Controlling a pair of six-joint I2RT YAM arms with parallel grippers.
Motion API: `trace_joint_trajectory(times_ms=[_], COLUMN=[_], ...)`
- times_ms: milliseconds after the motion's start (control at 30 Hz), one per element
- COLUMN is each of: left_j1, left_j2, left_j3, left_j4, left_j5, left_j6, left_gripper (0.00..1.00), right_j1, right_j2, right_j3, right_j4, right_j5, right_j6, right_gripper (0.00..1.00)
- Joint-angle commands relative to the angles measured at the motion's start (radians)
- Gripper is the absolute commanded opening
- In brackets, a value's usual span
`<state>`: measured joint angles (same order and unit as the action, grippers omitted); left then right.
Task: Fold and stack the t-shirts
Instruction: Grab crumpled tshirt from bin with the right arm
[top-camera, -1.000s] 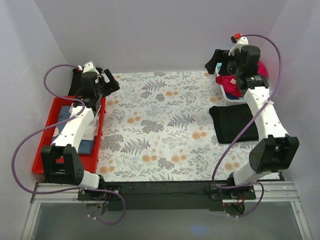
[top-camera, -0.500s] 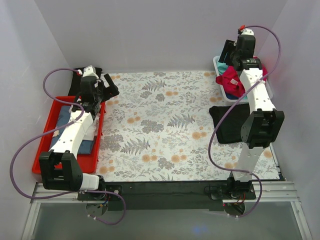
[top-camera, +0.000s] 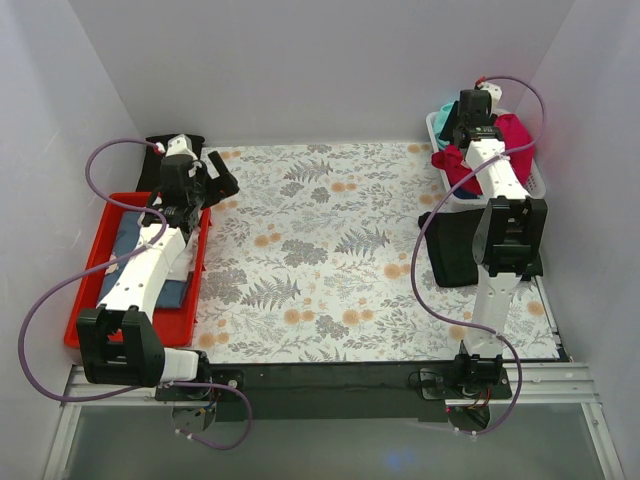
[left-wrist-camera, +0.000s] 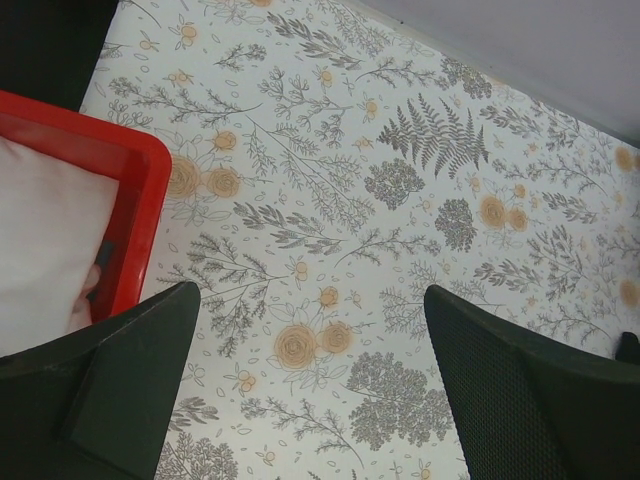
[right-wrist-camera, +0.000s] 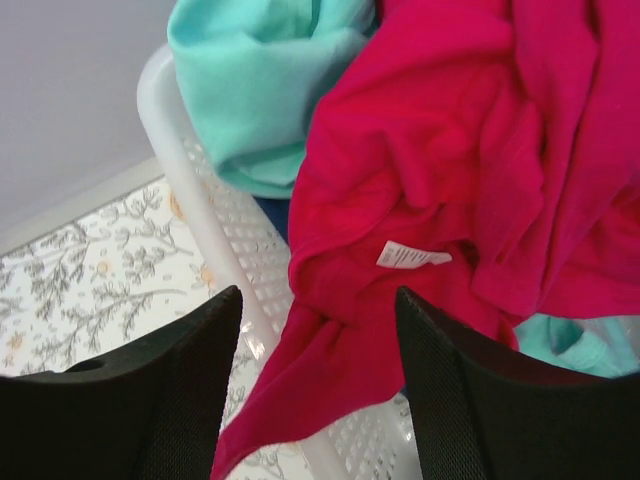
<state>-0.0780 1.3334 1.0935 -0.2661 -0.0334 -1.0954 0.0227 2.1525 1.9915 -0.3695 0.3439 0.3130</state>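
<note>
Crimson t-shirt (right-wrist-camera: 430, 180) hangs over the basket rim (right-wrist-camera: 205, 205) beneath the right fingers (right-wrist-camera: 140, 410), spread apart.

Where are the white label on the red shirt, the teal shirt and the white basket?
white label (right-wrist-camera: 413, 257), right wrist view, its middle.
teal shirt (right-wrist-camera: 265, 90), right wrist view, its bunched fold.
white basket (right-wrist-camera: 225, 235), right wrist view, its perforated wall.

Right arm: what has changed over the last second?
The right arm stretched forward, carrying its open pincer over the white basket to hover above the crimson t-shirt. Nothing was grasped. The left arm barely shifted; the red tray and black t-shirt stayed put.
</note>
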Motion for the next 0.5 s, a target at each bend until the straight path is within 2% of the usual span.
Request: trace_joint_trajectory(times_ms=[0,200,300,467], left_j1=[-0.005,-0.005,-0.005,-0.005], left_j2=[-0.046,-0.024,-0.017,-0.033], left_j3=[0.003,0.006,-0.001,-0.018], left_j4=[-0.030,-0.039,-0.038,-0.038], left_j5=[0.024,0.032,0.079,0.079], left_j6=[-0.001,-0.020,-0.030,-0.038], left_gripper=[0.95,0.95,0.94,0.95], right_j1=[0.010,0.068,0.068,0.030], right_j2=[0.013,0.036,0.120,0.211], right_j3=[0.047,-0.054,0.018,0.108], right_j4=[0.144,0.273,0.271,0.268], right_j5=[0.145,0.293,0.320,0.330], right_j6=[-0.020,-0.153,-0.199,-0.199], right_gripper=[0.68,0.68,0.70,0.74])
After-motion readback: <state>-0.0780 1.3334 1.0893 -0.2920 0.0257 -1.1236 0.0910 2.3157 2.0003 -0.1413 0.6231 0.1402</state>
